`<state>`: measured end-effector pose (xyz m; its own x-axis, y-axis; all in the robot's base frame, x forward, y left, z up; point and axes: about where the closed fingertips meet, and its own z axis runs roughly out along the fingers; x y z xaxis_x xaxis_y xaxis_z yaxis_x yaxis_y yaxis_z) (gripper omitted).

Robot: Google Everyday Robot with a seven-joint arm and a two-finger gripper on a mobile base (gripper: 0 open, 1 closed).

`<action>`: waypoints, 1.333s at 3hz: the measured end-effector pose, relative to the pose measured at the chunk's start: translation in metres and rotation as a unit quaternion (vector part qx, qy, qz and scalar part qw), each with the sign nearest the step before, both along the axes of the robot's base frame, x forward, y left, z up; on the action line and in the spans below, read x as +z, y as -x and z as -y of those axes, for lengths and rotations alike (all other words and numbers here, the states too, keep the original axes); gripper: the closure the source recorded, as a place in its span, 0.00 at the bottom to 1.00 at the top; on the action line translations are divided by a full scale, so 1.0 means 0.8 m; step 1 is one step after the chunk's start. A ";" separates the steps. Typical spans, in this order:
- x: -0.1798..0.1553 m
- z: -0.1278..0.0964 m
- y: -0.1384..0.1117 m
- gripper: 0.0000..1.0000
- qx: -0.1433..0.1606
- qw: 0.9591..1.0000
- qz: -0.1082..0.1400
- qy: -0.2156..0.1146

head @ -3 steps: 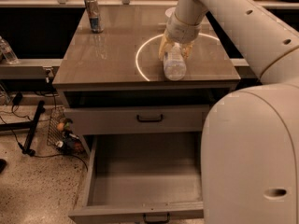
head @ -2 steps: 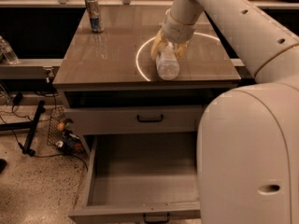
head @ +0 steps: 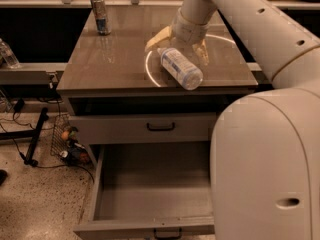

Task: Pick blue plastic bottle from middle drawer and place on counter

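Observation:
The blue plastic bottle (head: 181, 68) lies on its side on the counter (head: 110, 59), inside the white circular line near the front edge, its cap end pointing back left. My gripper (head: 177, 46) is just behind and above the bottle's cap end. Its fingers (head: 156, 38) are spread wide to either side of the bottle and stand apart from it. The middle drawer (head: 150, 184) is pulled out below, and its grey inside holds nothing.
A tall metallic drink can (head: 101, 15) stands at the counter's back left. A closed grey drawer (head: 160, 126) with a dark handle sits above the open one. My white arm body (head: 265, 174) fills the right side. Cables and a rack stand on the floor at left.
The gripper let the bottle turn where it lay on the counter, and its fingers spread apart from it.

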<state>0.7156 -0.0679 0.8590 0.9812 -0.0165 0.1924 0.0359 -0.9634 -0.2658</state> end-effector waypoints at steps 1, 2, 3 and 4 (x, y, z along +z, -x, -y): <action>0.018 0.026 0.005 0.00 -0.013 1.000 0.011 0.002; 0.105 0.128 0.014 0.00 -0.092 0.993 0.077 -0.001; 0.167 0.211 0.019 0.00 -0.200 0.972 0.126 -0.010; 0.170 0.213 0.017 0.00 -0.212 0.969 0.126 -0.014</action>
